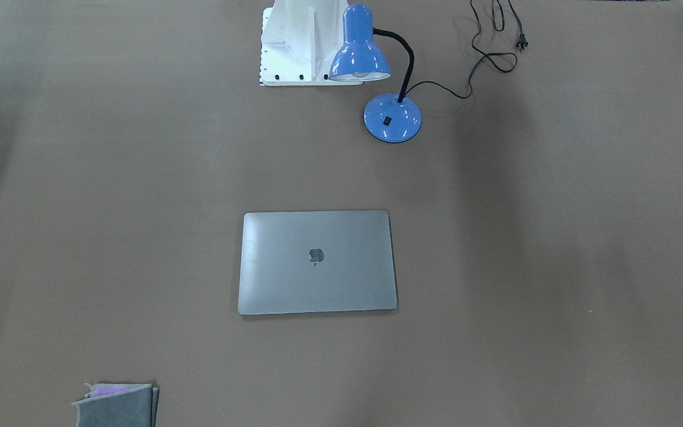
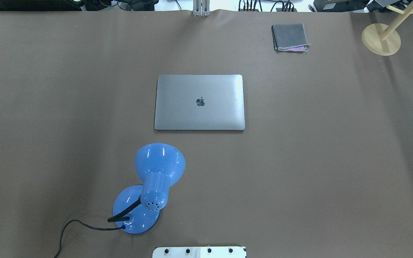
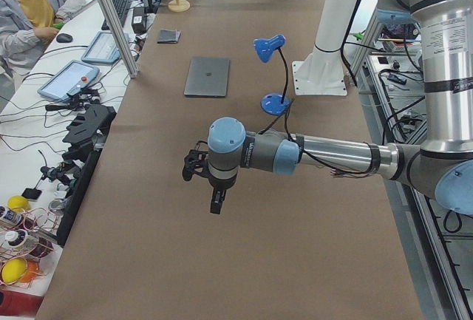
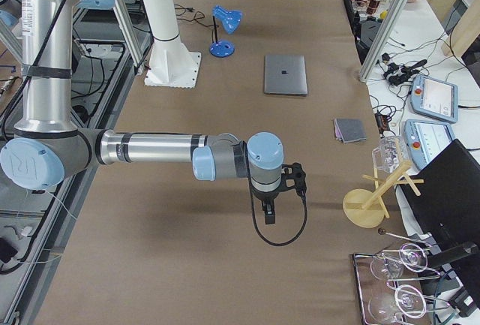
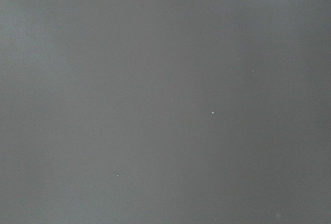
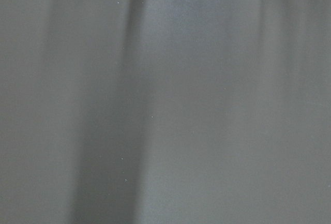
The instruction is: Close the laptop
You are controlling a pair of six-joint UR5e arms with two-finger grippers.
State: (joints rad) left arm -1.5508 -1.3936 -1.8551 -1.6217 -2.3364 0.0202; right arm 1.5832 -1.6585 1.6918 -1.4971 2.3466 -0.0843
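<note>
The space-grey laptop [image 2: 199, 102] lies flat in the middle of the brown table with its lid down and the dark apple logo up. It also shows in the front view [image 1: 316, 261], the left side view [image 3: 207, 76] and the right side view [image 4: 286, 74]. My left gripper [image 3: 216, 205] hangs over the table's left end, far from the laptop. My right gripper [image 4: 269, 216] hangs over the table's right end, also far from it. Both show only in the side views, so I cannot tell whether they are open or shut. The wrist views show only bare table.
A blue desk lamp [image 2: 145, 190] with a black cord stands near the robot's base, between it and the laptop. A grey felt pouch [image 2: 290, 37] lies at the far right. A wooden stand [image 2: 381, 38] sits at the far right corner.
</note>
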